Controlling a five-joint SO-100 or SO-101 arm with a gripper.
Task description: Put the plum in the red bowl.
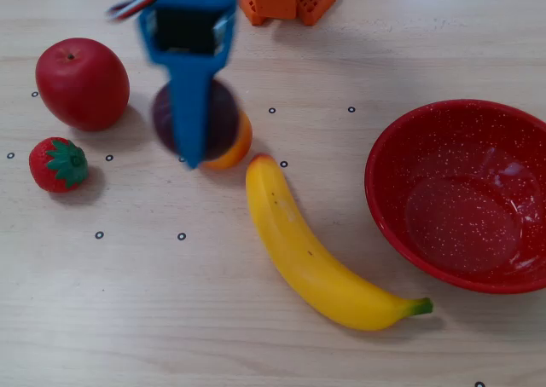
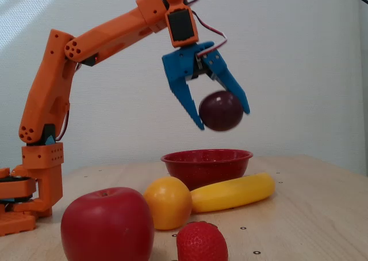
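Pale wood table, white wall; hand clasping plum aloft

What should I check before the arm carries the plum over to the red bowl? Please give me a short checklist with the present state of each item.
1. Grip on the plum: held between the two blue fingers of the gripper, lifted off the table. Ok.
2. Height for travel: in the side fixed view the plum hangs above the rim of the red bowl. Ok.
3. Position over the bowl: in the top fixed view the plum is above the orange, far left of the bowl. Not ok yet.
4. Bowl is free: nothing lies inside it. Ok.
5. Path: only the banana lies between, flat on the table. Ok.
6. Firmness of grip: cannot tell.
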